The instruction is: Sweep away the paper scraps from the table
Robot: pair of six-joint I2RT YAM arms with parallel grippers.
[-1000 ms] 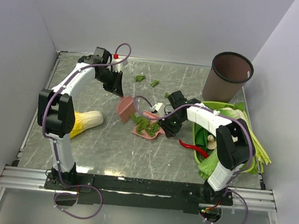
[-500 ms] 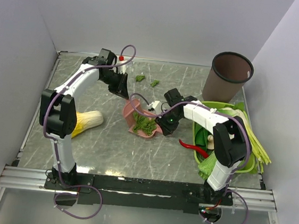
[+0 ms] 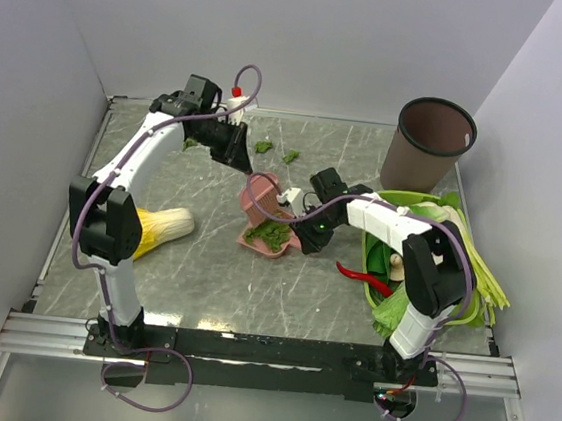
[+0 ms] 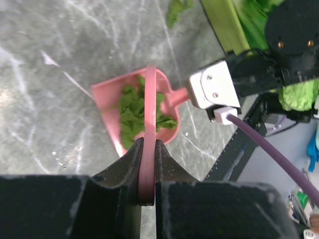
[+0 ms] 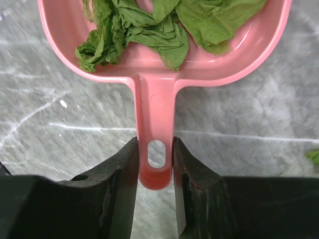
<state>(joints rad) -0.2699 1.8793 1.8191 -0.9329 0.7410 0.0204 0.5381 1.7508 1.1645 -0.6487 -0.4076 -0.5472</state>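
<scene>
At the far left of the counter [image 3: 203,278], a yellow-and-white cabbage [image 3: 164,226] on its side, just beside the left arm's upright link. Further right and toward the back, the left tool [image 3: 235,151], pinched tight on a thin pink hand brush. In the left wrist view, seen edge-on between the two black fingers, head pointing down at the pan below.

Just behind the brush, two loose paper scraps [image 3: 263,147] flat on the bare marble, near each other and apart from everything else. Directly under the brush, a pink dustpan [image 3: 261,246], handle pointing right, with a heap of crumpled green scraps inside, toward the handle end. Cannot tell whether brush and heap touch, nor whether the pan rests on the counter or hangs just above it.

To the right of the pan, the right tool [image 5: 155,149], clamped on the dustpan's handle at its hanging hole, one finger on each side. Beyond that, a red chilli [image 3: 355,275] just beside a lime-green basket [image 3: 403,196] full of pale leafy vegetables [image 3: 481,267]. At the back right corner, an upright brown bin [image 3: 431,141], just behind the basket.
</scene>
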